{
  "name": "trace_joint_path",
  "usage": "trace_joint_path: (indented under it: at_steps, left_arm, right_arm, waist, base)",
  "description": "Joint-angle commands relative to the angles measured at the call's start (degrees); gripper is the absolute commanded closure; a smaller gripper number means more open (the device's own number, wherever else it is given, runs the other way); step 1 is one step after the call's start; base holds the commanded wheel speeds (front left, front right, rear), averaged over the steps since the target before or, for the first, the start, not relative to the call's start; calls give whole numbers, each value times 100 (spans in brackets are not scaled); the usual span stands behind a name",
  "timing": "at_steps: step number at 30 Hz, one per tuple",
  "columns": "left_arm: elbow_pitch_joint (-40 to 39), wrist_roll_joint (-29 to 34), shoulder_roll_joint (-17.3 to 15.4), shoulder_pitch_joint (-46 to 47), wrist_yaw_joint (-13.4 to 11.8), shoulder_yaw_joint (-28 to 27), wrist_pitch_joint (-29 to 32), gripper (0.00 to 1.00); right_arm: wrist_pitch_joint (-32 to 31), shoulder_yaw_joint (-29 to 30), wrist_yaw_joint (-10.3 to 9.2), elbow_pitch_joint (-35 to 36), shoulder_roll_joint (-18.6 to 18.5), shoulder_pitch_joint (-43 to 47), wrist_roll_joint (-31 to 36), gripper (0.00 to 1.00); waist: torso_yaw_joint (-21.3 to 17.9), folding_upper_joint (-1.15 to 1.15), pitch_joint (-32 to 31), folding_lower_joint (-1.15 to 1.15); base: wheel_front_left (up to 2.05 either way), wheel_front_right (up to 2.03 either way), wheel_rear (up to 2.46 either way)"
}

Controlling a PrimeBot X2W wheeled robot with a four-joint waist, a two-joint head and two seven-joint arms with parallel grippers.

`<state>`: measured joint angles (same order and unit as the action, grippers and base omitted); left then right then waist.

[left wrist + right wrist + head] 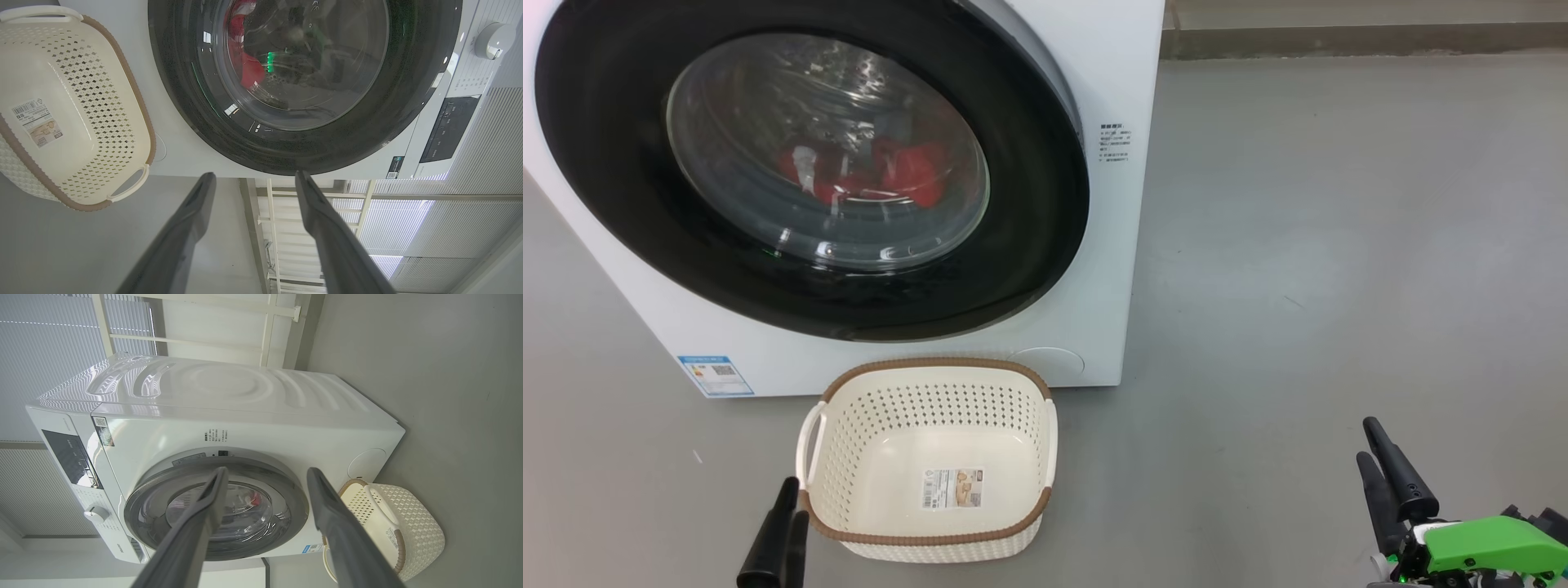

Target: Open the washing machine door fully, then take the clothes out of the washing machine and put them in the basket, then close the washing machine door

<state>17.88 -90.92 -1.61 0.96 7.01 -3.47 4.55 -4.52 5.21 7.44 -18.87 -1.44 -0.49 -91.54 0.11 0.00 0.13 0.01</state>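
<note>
Head view: washing machine (1111, 245) stands on the grey floor (1339, 245), white front facing the camera. Door (1029, 245) is slightly ajar, its black rim standing off the front. Clothes (915, 175) are inside the drum, seen as red fabric with a bit of white through the glass, low and centre. A blue label (716, 374) sits at the lower left corner of the front.

Basket (931, 365) is on the floor just in front of the machine, below the door, upright. A paper label (952, 487) is stuck on its inner bottom.

Left gripper (792, 498) is at the basket's near left corner, fingers pointing toward the machine. Whether it touches the rim, I cannot tell. Left wrist view: the two fingers are spread wide with nothing between them, aimed at the lower edge of the door rim and apart from it.

Right gripper (1369, 441) is over bare floor at lower right, well apart from basket and machine. Right wrist view: fingers spread wide and holding nothing, with door and basket beyond them. The dial (96, 513) shows on the control strip.
</note>
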Motion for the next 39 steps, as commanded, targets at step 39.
trace_joint_path:
  at_steps: [39]
  left_arm:
    - [-706,3425,-92,-89,-10,37,-680,0]
  right_arm:
    - [676,-302,2,287,-292,-87,2857,0]
  waist:
    - [16,0,46,-1]
  base:
    - [0,0,0]
